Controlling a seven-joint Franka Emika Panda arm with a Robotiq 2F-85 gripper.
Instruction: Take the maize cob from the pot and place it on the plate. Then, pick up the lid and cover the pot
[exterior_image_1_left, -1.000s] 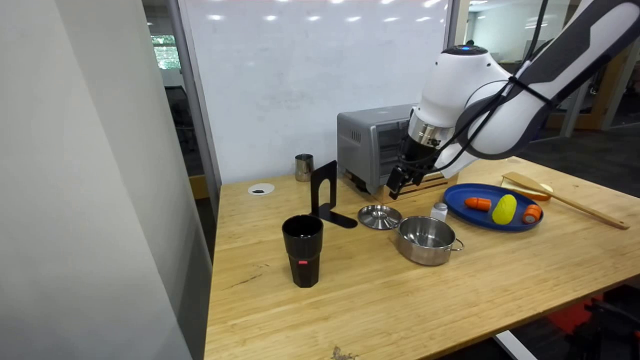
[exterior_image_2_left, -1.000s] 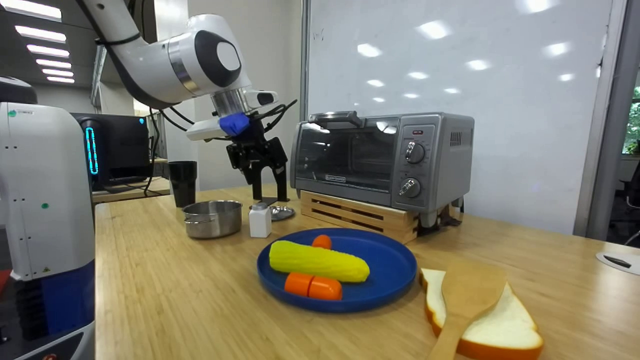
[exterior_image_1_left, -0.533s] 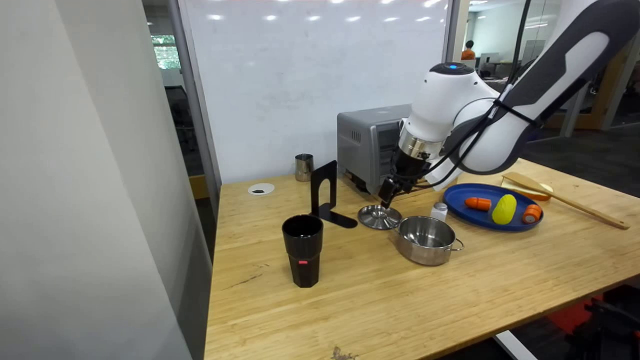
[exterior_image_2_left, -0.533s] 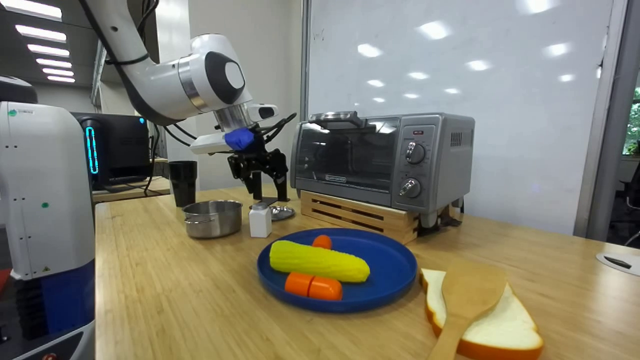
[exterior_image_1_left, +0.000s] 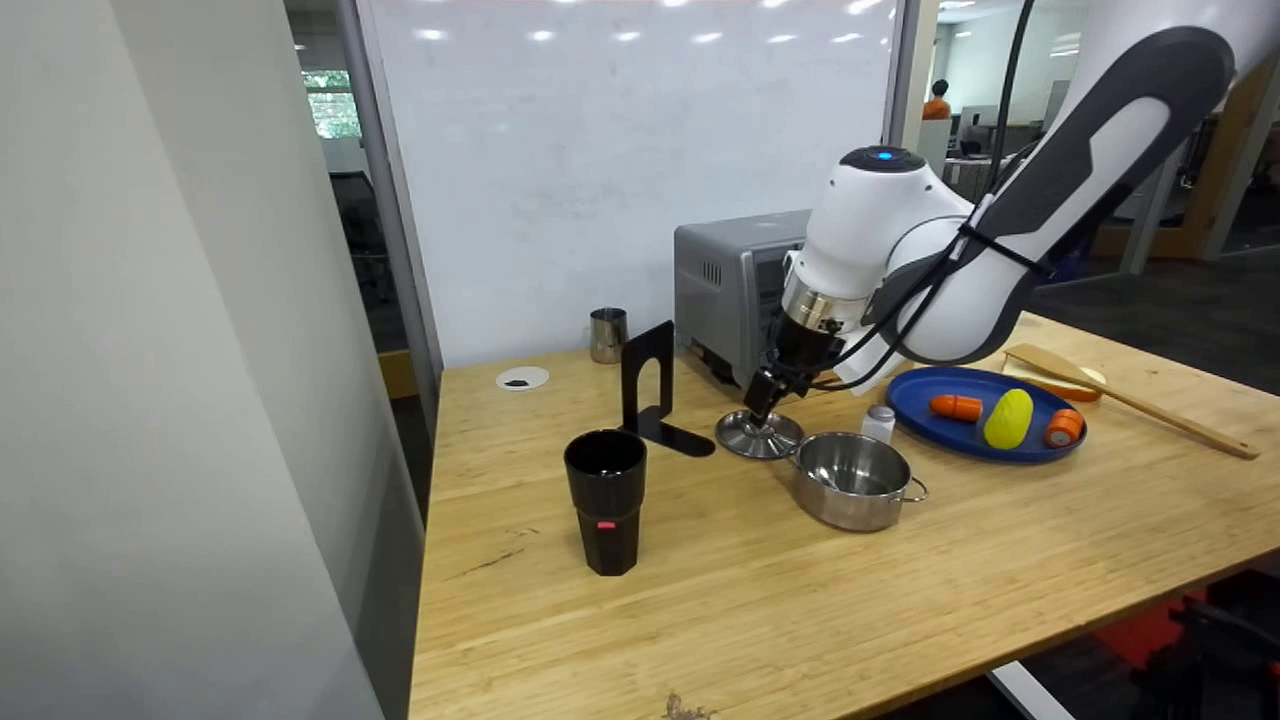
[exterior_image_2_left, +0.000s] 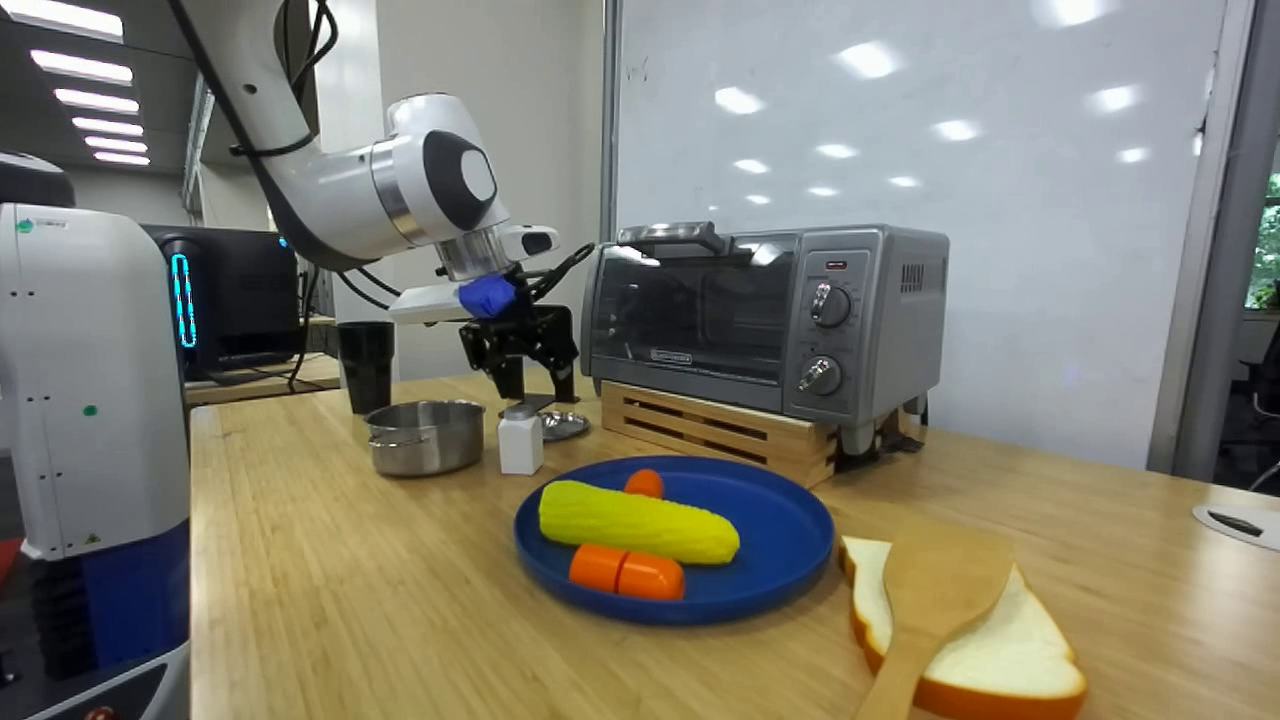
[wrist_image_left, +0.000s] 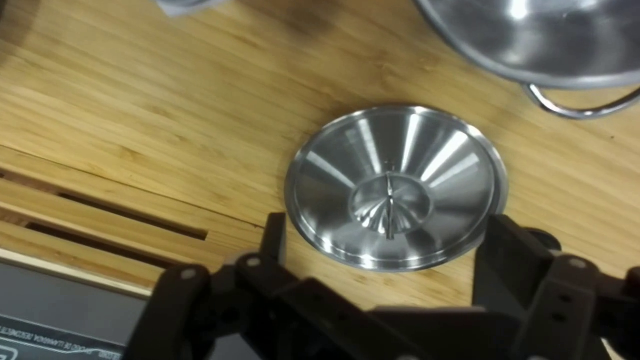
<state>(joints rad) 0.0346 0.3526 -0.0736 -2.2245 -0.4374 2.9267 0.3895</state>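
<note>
The yellow maize cob (exterior_image_1_left: 1008, 420) (exterior_image_2_left: 640, 522) lies on the blue plate (exterior_image_1_left: 915, 392) (exterior_image_2_left: 785, 525) among orange carrot pieces (exterior_image_2_left: 628, 573). Beside the shaker, the steel pot (exterior_image_1_left: 855, 503) (exterior_image_2_left: 425, 445) stands uncovered, and no item shows inside it. The silver lid (exterior_image_1_left: 738, 443) (wrist_image_left: 445, 200) rests flat on the table, knob up, close to the pot's handle. My gripper (exterior_image_1_left: 757, 415) (wrist_image_left: 386, 222) is low over the lid with its jaws spread wide. In the wrist view one finger appears on either side of the lid, the knob between them and ungripped.
A grey toaster oven (exterior_image_2_left: 700, 310) on a wooden rack (exterior_image_2_left: 715, 430) is beside the arm. Close to the lid stand a black bookend (exterior_image_1_left: 632, 385) and a white shaker (exterior_image_1_left: 878, 426). A black cup (exterior_image_1_left: 608, 515) is nearer the front. Bread (exterior_image_2_left: 1010, 650) lies under a wooden spatula (exterior_image_2_left: 945, 580).
The gripper has come down to the lid, shifting away from the oven's front toward the bookend. Its jaws stay open. Lid, pot, plate and cob have not moved.
</note>
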